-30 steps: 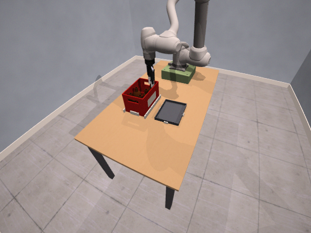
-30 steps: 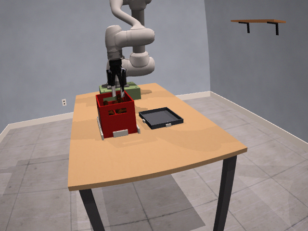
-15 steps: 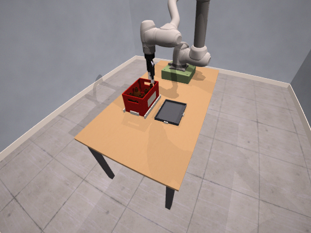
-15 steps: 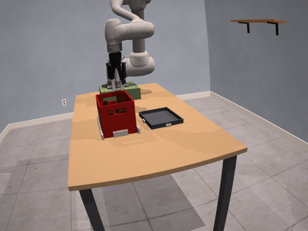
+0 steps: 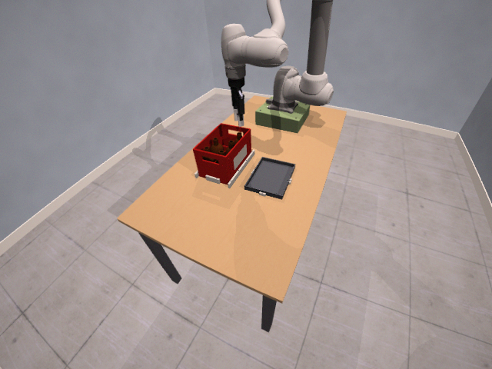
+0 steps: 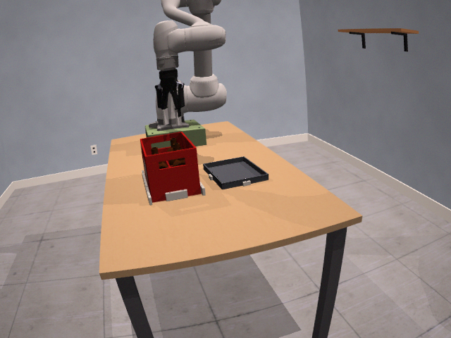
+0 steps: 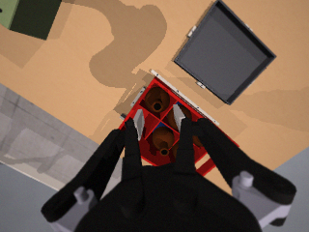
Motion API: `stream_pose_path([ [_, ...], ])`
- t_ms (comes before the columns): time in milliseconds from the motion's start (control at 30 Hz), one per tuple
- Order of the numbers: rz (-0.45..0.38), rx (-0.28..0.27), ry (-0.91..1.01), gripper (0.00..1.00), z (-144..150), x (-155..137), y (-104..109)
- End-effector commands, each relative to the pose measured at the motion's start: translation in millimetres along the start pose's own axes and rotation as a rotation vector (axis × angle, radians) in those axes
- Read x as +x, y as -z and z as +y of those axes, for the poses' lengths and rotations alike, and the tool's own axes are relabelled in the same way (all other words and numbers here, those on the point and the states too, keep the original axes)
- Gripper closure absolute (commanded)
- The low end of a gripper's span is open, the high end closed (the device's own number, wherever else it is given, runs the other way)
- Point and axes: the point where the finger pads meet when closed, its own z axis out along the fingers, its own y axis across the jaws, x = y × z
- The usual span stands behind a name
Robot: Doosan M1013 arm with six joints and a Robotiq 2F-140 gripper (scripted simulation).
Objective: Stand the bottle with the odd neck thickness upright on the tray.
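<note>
A red crate [image 5: 224, 148] stands on the table and holds several brown bottles [image 5: 222, 144], all upright in its cells. A dark empty tray [image 5: 270, 177] lies to the right of the crate. My gripper [image 5: 239, 119] hangs fingers-down just above the crate's back corner, clear of the bottles. In the wrist view my gripper [image 7: 158, 113] is partly open with nothing between the fingers; bottle mouths [image 7: 163, 137] show below it in the crate [image 7: 169, 135], and the tray [image 7: 225, 53] lies beyond. From the front, the gripper [image 6: 170, 122] is above the crate [image 6: 170, 167], with the tray [image 6: 235, 171] to its right.
The arm's green base [image 5: 282, 114] sits at the back of the table behind the crate. White stops hold the crate and the tray in place. A wall shelf [image 6: 378, 32] hangs far off at the upper right.
</note>
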Motion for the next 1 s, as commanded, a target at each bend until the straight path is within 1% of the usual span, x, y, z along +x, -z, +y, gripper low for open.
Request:
stream_pose_path([
  [0,-0.001,-0.001,-0.006,0.62,0.1,-0.5,5.3],
  [100,-0.001,-0.001,-0.006,0.62,0.1,-0.5,5.4],
  [133,-0.001,-0.001,-0.006,1.00,0.1,-0.5,5.4],
  [967,-0.001,-0.001,-0.006,1.00,0.1,-0.5,5.4],
])
